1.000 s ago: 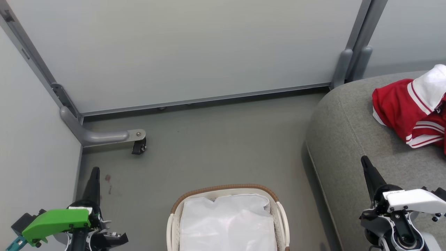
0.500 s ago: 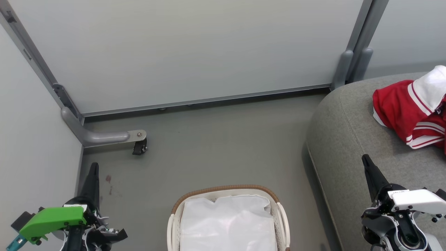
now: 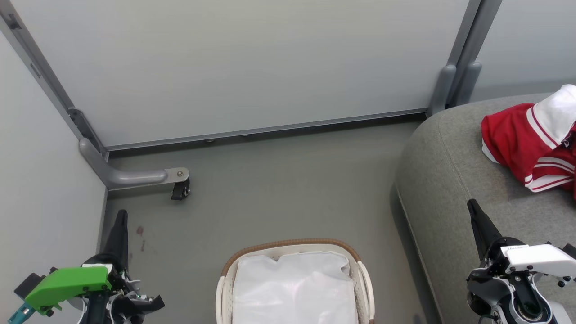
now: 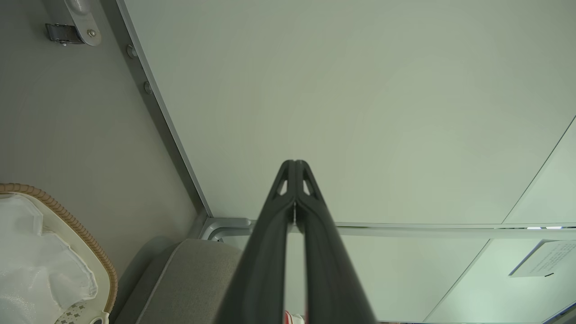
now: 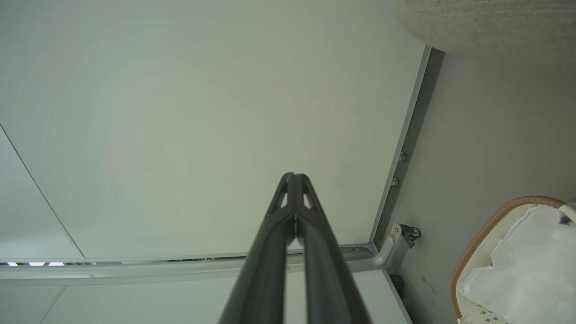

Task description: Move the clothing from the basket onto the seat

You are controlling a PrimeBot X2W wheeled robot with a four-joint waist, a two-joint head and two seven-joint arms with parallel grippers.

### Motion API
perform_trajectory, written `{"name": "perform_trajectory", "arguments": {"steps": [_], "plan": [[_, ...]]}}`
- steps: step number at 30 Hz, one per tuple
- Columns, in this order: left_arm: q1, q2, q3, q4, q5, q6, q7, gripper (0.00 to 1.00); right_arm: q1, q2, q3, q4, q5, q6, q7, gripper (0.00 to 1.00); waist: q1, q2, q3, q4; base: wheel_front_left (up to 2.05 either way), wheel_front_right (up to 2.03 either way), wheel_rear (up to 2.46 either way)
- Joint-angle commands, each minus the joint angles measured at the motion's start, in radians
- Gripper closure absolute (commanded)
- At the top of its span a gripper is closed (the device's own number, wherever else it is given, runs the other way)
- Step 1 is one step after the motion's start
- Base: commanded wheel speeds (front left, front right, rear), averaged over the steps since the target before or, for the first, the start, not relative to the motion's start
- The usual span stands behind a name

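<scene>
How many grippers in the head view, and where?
2: left gripper at lower left, shut, seen against the floor beside the wall panel; right gripper at lower right, shut, seen against the seat.

The smooth grey floor (image 3: 279,189) carries the basket (image 3: 288,245), which stands between the left pincer (image 3: 121,215) and the right pincer (image 3: 471,206), a little behind both tips. It also carries the seat (image 3: 450,171), whose rounded corner lies ahead of the right pincer and to its left. A grey foot with a black castor (image 3: 180,191) rests on the floor ahead and to the right of the left pincer, small reddish marks (image 3: 139,231) sit just beside that pincer's tip, and on the seat the clothing (image 3: 517,139) lies heaped ahead and to the right of the right pincer, apart from it.
</scene>
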Motion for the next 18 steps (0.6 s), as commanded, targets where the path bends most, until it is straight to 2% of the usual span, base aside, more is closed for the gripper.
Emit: {"name": "perform_trajectory", "arguments": {"steps": [1, 18], "plan": [[-0.01, 0.007, 0.002, -0.001, -0.004, -0.004, 0.004, 1.0, 0.011, -0.006, -0.002, -0.003, 0.003, -0.001, 0.003, 1.0, 0.0, 0.0, 0.0, 0.0, 0.0, 0.0, 0.0], [-0.01, 0.007, 0.002, -0.002, -0.004, -0.004, 0.004, 1.0, 0.011, -0.006, -0.002, -0.003, 0.003, -0.001, 0.003, 1.0, 0.0, 0.0, 0.0, 0.0, 0.0, 0.0, 0.0]]}}
